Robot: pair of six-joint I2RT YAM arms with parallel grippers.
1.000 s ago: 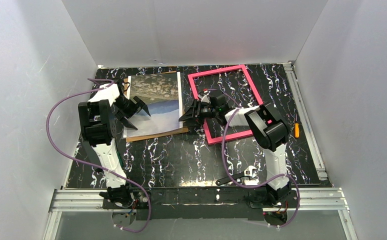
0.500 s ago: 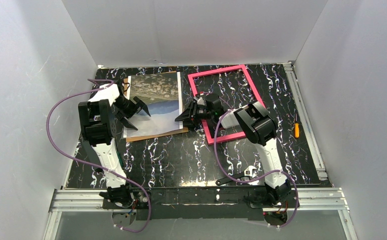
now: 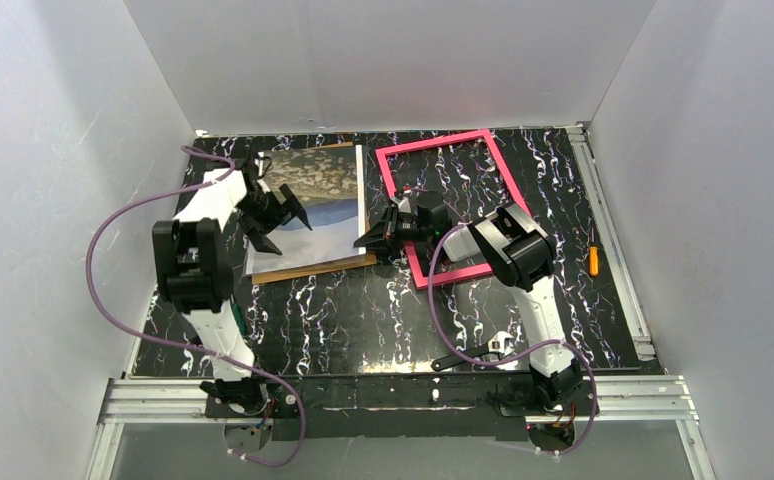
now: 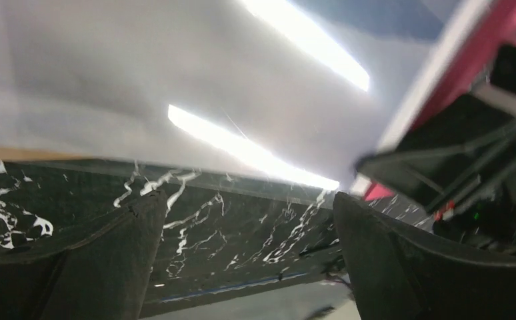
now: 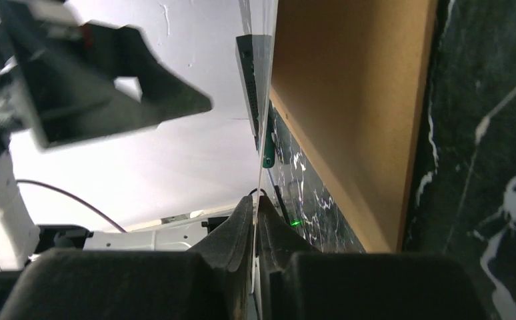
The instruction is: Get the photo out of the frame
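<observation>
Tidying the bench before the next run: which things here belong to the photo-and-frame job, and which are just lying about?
Job: the photo, lying on the brown backing board; the pink frame; right claw pinching the photo's edge; left claw open above it.
Lying about: small orange tool at the right edge; wrench near the right arm's base.

Black white-veined table [image 3: 363, 310] bears several items, including pink frame [image 3: 433, 142] far centre-right, brown board [image 3: 313, 270] far left, orange tool [image 3: 593, 260] right edge, black-and-silver tool [image 3: 473, 356] near front.
</observation>
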